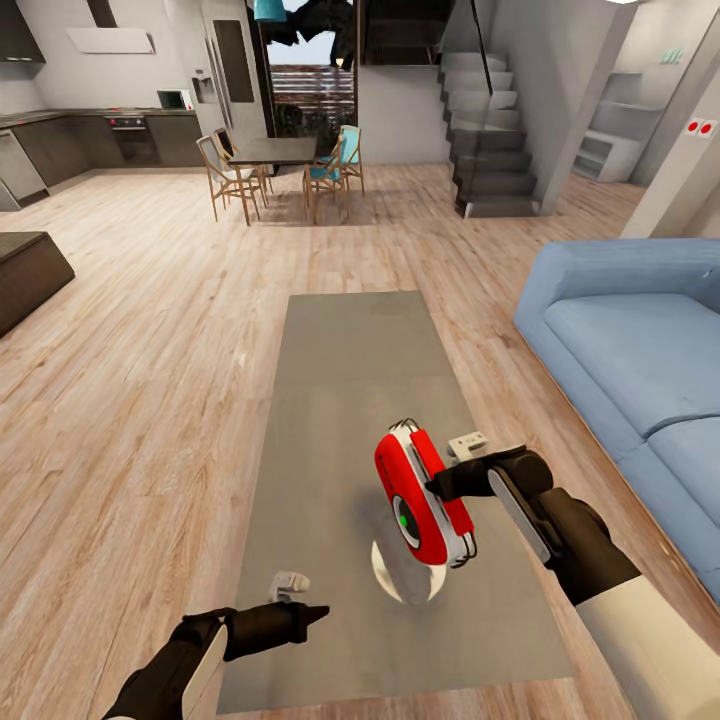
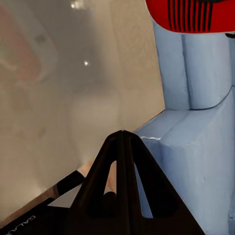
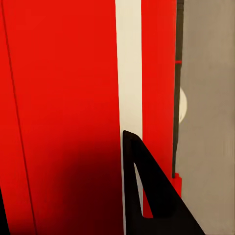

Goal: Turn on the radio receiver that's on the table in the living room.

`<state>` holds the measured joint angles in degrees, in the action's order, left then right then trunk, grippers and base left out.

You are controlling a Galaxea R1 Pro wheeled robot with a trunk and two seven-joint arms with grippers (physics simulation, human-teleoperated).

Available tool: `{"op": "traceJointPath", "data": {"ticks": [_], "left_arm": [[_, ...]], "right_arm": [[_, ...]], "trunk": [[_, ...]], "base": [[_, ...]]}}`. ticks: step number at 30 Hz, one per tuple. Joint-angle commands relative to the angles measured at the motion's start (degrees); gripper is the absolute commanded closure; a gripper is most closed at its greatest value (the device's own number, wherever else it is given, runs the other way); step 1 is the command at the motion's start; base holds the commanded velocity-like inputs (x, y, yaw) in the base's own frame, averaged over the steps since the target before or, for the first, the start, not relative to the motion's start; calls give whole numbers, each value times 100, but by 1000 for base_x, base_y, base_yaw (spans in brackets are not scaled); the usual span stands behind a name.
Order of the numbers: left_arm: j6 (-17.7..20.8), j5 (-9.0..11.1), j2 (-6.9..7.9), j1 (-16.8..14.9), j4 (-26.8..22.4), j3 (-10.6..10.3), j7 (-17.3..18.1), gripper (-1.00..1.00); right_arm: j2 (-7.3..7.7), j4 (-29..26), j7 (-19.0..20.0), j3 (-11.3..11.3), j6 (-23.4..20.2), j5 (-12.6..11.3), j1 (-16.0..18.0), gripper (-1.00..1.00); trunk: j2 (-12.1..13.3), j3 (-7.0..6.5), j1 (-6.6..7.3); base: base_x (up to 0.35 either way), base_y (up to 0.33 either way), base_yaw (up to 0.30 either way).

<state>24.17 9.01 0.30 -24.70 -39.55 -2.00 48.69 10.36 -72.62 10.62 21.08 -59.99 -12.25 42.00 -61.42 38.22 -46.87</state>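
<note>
Right tool [image 1: 447, 488] is being closed on the red radio [image 1: 422, 498], which is being held tilted above the grey surface [image 1: 340, 400], over a pale disc [image 1: 400, 580]. Left tool [image 1: 318, 611] is being kept pinched shut near the surface's front edge, gripping nothing.

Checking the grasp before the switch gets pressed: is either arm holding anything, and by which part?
The right gripper holds the red radio by its side edge, lifted above the table. The left gripper holds nothing.
</note>
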Motion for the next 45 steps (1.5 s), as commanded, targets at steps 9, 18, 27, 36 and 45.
{"op": "traceJointPath", "data": {"ticks": [9, 18, 27, 36, 45], "left_arm": [[-3, 5, -11, 0, 233, 15, -288, 100], [-2, 5, -13, 1, 312, 16, -371, 100], [-6, 5, -11, 0, 387, 16, -377, 100], [-9, 5, -2, 0, 487, 16, -378, 100], [-213, 9, 8, 1, 630, 16, -382, 100]], "right_arm": [[9, 11, 15, 392, -1, -93, 7, 100], [195, 4, 19, 487, -1, -244, 10, 100], [456, -71, 19, 860, -1, -1010, 10, 100], [457, 6, 19, 897, -1, -1209, 10, 100], [404, 230, 4, 919, -1, -1182, 10, 100]], "trunk": [[0, 0, 0], [0, 0, 0], [0, 0, 0], [0, 0, 0], [0, 0, 0]], "base": [[0, 0, 0], [0, 0, 0], [0, 0, 0], [0, 0, 0], [0, 0, 0]]}}
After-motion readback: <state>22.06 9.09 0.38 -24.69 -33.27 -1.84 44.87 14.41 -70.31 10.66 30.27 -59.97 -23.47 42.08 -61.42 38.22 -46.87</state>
